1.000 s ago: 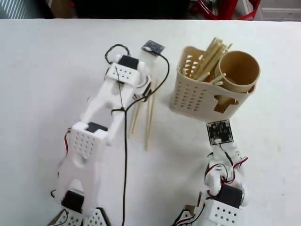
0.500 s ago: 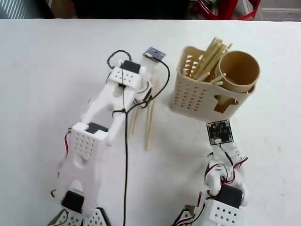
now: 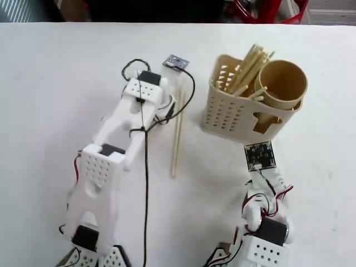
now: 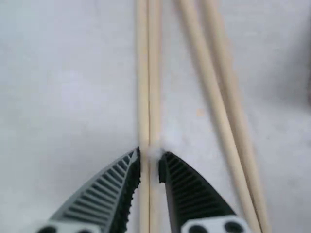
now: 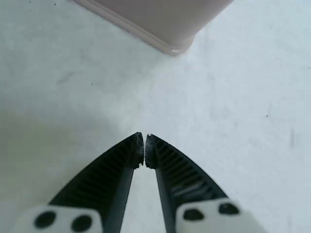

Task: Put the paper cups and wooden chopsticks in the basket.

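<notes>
In the left wrist view my left gripper (image 4: pixel 149 158) is shut on a pair of wooden chopsticks (image 4: pixel 148 87) that runs straight between its fingertips. A second pair (image 4: pixel 218 97) lies on the table just beside it, untouched. From above, the left arm (image 3: pixel 139 94) stands left of that loose pair (image 3: pixel 177 136). The cream basket (image 3: pixel 222 119) at the back right holds a paper cup (image 3: pixel 281 83) and several chopsticks (image 3: pixel 250 67). My right gripper (image 5: pixel 145 141) is shut on nothing, low over the table just in front of the basket's corner (image 5: pixel 160 19).
The right arm (image 3: pixel 264 189) stands at the front right, close to the basket's near side. A black cable (image 3: pixel 147 167) trails along the left arm. White tabletop lies open to the far left and in the middle front.
The left wrist has shifted a little left and toward the back. The chopstick pair that lay beside the arm has gone from sight under it. The right arm has kept still.
</notes>
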Motion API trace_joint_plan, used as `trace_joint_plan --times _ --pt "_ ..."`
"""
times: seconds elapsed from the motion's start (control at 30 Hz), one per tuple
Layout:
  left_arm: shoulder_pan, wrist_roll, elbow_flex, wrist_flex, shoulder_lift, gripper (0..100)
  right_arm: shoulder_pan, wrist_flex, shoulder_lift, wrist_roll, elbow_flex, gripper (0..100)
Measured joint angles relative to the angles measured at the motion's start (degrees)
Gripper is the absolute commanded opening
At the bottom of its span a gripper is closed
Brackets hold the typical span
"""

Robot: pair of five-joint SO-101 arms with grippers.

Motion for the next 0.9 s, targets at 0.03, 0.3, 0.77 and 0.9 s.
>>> trace_joint_plan --times 0.03,0.3,0.77,0.9 --pt "-0.09 0.0 0.0 0.0 0.0 7 0.0 0.0 0.0 0.0 0.0 2.8" --pt "-0.88 0.0 0.0 0.0 0.0 11 0.0 0.0 0.0 0.0 0.0 2.8" --pt "-0.7 0.0 0.0 0.0 0.0 2 0.0 0.0 0.0 0.0 0.0 2.8" --pt "-1.14 -0.09 -3.08 5.19 -0.44 2 0.0 0.0 0.0 0.0 0.0 2.8"
